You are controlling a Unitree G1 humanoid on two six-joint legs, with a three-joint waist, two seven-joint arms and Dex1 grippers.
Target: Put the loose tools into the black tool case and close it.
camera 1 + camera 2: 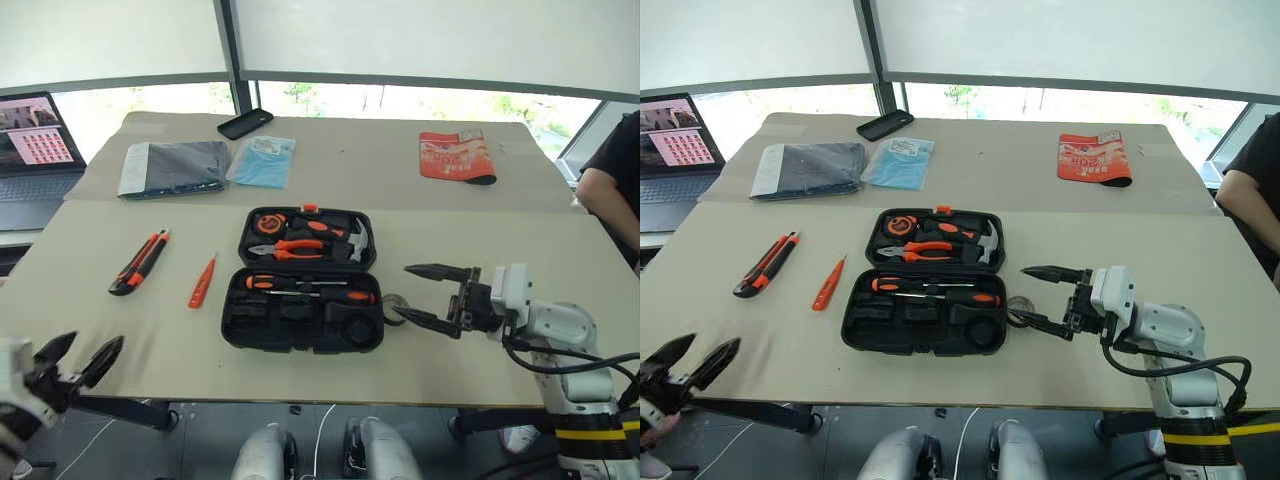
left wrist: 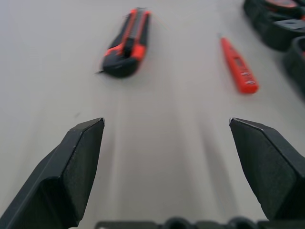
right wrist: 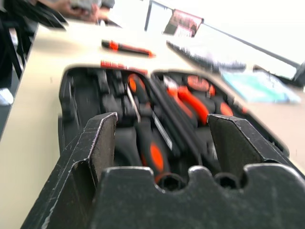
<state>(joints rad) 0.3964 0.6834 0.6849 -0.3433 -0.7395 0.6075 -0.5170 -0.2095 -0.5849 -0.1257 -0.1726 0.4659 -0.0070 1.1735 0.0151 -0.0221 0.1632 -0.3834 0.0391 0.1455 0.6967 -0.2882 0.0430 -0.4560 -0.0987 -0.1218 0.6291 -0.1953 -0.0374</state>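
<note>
The black tool case [image 1: 303,280] lies open near the middle of the beige table [image 1: 500,340], its lower half close to the table's near edge and its lid half toward the far side. To the case's left there is a broad stretch of bare tabletop, broken only by the orange-and-black utility knife [image 1: 139,262] and, between it and the case, the slim all-orange tester screwdriver [image 1: 202,281]; both lie loose and well apart from each other. To the case's right the table is bare but for the right arm and a tape roll, out to its edge, where a person's dark sleeve [image 1: 620,180] shows. The right gripper [image 1: 433,294] hovers just beside the case's right side, pointing toward it, its two fingers spread apart and holding nothing; a small dark tape roll [image 1: 394,307] lies on the table against the case, just by the lower finger. The left gripper [image 1: 78,360] hangs at the near left edge of the table, fingers wide apart and empty, aimed toward the knife. Inside the case, two orange-and-black-handled screwdrivers [image 1: 310,290] rest in the lower half, while pliers [image 1: 290,249], a hammer [image 1: 352,240] and a tape measure [image 1: 268,222] sit in the lid half.
</note>
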